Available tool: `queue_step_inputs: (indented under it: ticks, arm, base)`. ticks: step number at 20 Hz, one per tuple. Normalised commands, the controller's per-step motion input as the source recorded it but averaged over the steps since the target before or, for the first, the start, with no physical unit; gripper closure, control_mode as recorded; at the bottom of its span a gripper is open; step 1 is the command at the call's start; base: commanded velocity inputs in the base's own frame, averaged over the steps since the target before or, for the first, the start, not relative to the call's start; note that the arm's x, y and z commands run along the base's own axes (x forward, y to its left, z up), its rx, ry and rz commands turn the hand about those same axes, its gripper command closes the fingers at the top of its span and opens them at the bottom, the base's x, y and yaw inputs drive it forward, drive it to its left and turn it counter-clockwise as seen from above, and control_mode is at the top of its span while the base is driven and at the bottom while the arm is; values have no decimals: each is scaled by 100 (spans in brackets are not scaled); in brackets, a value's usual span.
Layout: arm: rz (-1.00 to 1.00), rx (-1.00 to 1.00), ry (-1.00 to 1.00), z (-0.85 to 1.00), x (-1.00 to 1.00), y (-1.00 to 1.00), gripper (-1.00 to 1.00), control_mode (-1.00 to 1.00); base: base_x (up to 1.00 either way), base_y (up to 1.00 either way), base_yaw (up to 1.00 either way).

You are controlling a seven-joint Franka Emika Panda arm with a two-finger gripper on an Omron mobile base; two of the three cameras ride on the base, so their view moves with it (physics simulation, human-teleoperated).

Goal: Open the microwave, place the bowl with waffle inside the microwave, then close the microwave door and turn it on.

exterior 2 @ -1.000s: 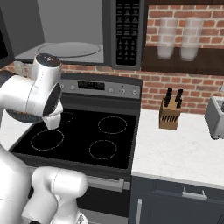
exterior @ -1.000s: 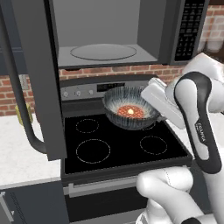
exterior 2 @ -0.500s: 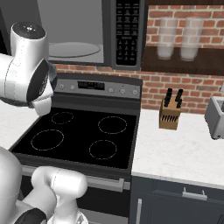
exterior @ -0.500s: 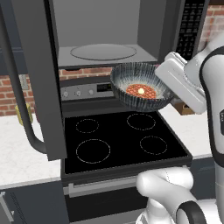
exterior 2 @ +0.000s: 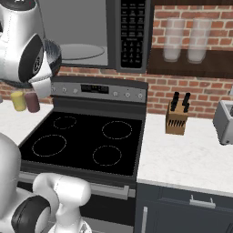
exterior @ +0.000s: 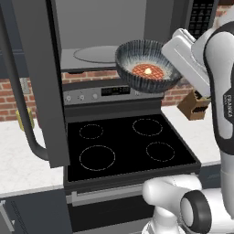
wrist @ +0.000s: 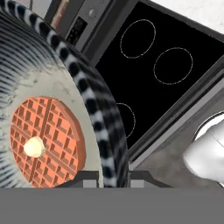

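**Bowl with waffle held aloft before the open microwave**

The bowl (exterior: 147,66), streaked dark blue-grey and white, hangs in the air above the rear of the stove (exterior: 125,146), level with the mouth of the microwave (exterior: 103,32) and just in front of its lower edge. The waffle (exterior: 147,71) lies flat in the bowl's bottom, orange-red with a pale dab at its centre. In the hand view the gripper (wrist: 107,177) sits at the bowl's rim (wrist: 103,127), one finger tip on each side of the wall, jaws closed on it. The microwave door (exterior: 39,82) stands swung wide to the left, its long bar handle (exterior: 20,109) curving down. Inside, the glass turntable (exterior: 98,53) is bare. A knife block (exterior 2: 176,116) stands on the counter (exterior 2: 191,154) right of the stove.
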Motion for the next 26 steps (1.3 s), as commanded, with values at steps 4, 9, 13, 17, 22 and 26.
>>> queue_step_inputs:
  ticks: [4, 9, 13, 17, 22, 26]
  arm:
    - [-8, 0, -14, 0, 58, 14, 100, -100]
    - [-7, 0, -20, 0, 58, 21, 100, -100]
    - [-6, 0, -18, 0, 59, 23, 100, -100]
    - [-5, 0, -9, 0, 66, 22, 100, -100]
    - [-1, 0, 0, 11, 69, 11, 100, -100]
    - [0, 0, 6, 46, 41, 1, 100, -100]
  base:
    - [0, 0, 0]
    - [0, 0, 0]
    - [0, 0, 0]
    - [0, 0, 0]
    - [0, 0, 0]
    - [0, 0, 0]
